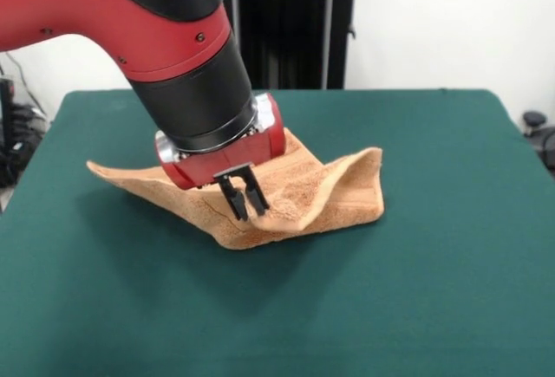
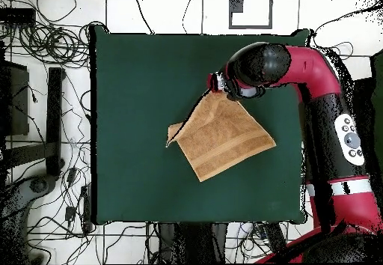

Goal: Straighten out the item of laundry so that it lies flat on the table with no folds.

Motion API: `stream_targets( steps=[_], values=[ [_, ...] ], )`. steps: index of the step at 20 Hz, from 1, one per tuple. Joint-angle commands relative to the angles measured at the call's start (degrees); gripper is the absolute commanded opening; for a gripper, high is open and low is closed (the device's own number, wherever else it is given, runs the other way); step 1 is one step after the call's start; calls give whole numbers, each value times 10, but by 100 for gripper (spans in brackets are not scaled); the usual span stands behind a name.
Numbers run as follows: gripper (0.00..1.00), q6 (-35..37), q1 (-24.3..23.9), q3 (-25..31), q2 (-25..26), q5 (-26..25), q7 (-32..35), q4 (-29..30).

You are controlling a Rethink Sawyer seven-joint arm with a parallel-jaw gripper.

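Note:
The item of laundry point(image 1: 334, 193), an orange-tan towel, lies rumpled near the middle of the green table point(image 1: 434, 299). Its left and right ends rise while the near edge folds under. My gripper point(image 1: 250, 210) reaches down at the towel's near fold, with its black fingers close together and pinching the cloth there. In the overhead view the towel point(image 2: 223, 141) is a skewed diamond. One corner is pulled up under the arm's wrist point(image 2: 221, 84), and a thin folded flap runs along its left edge. The fingers themselves are hidden by the arm in that view.
Green table point(image 2: 135, 75) surrounds the towel on all sides. A black stand point(image 1: 286, 30) rises behind the table's far edge. Cables point(image 2: 45, 41) and equipment lie on the floor beside the table.

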Motion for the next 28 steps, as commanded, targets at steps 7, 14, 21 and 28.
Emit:
stream_targets(
  steps=[7,14,21,28],
  values=[
    [0,63,34,-7,23,1,-245,-61],
    [0,68,30,-7,30,8,-259,-71],
    [0,61,30,-10,31,13,-266,-71],
    [0,61,33,-11,34,18,-272,-80]
  ],
)
